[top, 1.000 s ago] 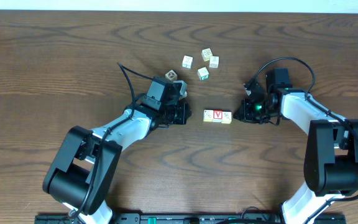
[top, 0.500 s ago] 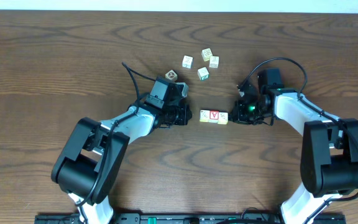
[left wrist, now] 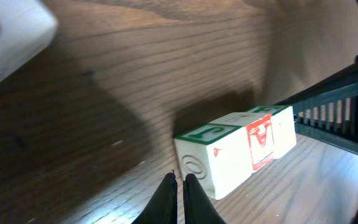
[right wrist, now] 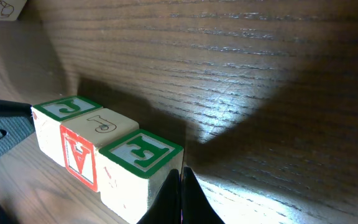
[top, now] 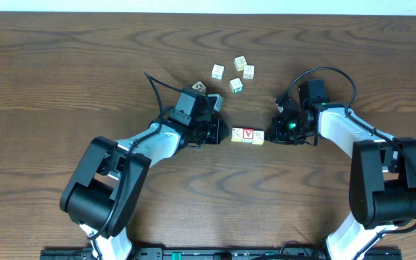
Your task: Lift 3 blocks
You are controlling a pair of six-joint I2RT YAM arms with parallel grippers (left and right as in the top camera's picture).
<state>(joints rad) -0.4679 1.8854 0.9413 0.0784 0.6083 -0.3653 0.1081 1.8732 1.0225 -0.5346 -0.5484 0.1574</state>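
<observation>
Three blocks lie end to end in a row (top: 248, 136) on the table, squeezed between my two grippers. The middle block (top: 248, 134) has a red-framed white face with a red letter; the outer two (top: 237, 134) (top: 259, 136) are pale. My left gripper (top: 224, 133) is shut, its tips (left wrist: 180, 180) at the lower corner of the nearest block's end face (left wrist: 207, 165). On the other end, my right gripper (top: 269, 133) is shut too, tips (right wrist: 180, 174) against the block with the green E (right wrist: 138, 165). Beyond it sits the red A block (right wrist: 79, 149).
Several loose cubes lie behind the row: one (top: 217, 71), another (top: 240, 63), a third (top: 235, 85), a fourth, and a brown-marked cube (top: 199, 87) beside the left wrist. The right arm's dark frame (left wrist: 340, 106) fills the right of the left wrist view.
The right gripper has slid left, pushing the row of blocks a little leftward. The left gripper has moved right to meet the row's other end. Both stayed shut.
</observation>
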